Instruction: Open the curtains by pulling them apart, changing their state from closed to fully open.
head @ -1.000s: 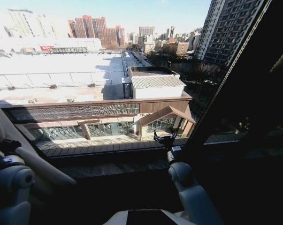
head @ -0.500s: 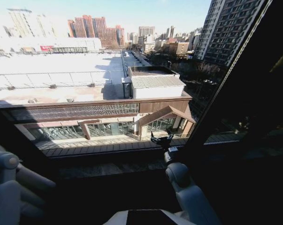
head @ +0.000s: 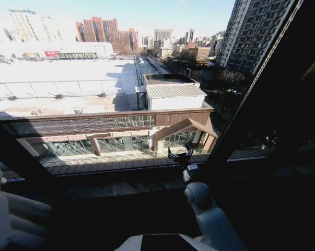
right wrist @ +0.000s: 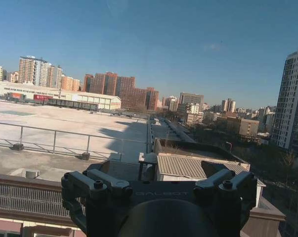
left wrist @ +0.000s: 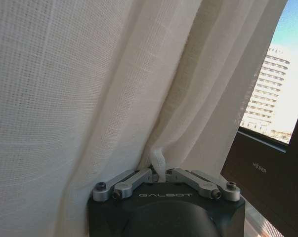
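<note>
Pinching a curtain (left wrist: 89, 89) fold, the left hand (left wrist: 159, 173) holds it aside so the window clears; the right hand (head: 180, 156), spread wide and empty, idles by the sill (head: 120, 187).

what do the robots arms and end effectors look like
The right arm has rounded pale grey shells. The left end effector has silver bolted linkage bars on a black body marked GALBOT. The right end effector looks dark all over, with the same bolted linkages and a faint logo.
</note>
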{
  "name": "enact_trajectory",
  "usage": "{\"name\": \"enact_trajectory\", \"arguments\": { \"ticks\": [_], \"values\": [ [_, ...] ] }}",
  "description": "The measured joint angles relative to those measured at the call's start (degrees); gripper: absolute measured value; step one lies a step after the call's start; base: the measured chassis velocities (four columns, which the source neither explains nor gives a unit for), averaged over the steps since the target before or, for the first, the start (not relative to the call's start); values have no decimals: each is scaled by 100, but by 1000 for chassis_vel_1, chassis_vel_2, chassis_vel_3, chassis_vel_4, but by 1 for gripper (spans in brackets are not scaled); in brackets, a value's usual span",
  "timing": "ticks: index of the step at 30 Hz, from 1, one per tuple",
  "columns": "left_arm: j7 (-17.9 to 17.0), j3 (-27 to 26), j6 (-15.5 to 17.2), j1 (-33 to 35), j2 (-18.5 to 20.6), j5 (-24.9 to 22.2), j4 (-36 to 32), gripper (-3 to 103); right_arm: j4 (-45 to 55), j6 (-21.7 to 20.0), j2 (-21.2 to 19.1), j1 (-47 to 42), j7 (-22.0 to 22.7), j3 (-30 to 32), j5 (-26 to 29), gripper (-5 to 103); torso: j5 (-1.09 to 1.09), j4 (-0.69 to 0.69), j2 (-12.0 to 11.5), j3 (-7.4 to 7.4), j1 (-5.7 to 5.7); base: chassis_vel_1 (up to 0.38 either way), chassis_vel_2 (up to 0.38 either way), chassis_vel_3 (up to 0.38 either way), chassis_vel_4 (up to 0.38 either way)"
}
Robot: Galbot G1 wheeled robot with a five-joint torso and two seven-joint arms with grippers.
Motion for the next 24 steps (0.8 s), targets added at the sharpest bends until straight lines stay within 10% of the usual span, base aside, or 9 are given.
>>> {"name": "enact_trajectory", "arguments": {
  "ticks": [4,24],
  "values": [
    [209,2,121,105,-36,-49,-133,-2,-29,-4,-4,47,-2,-36,0,100,-1,2,0,0,0,0,0,0,0],
    [932,348,1111,1741,-1277,341,-2781,73,-162,-9,-6,98,-4,-201,-22,100,0,1,0,0,0,0,0,0,0]
  ]
}}
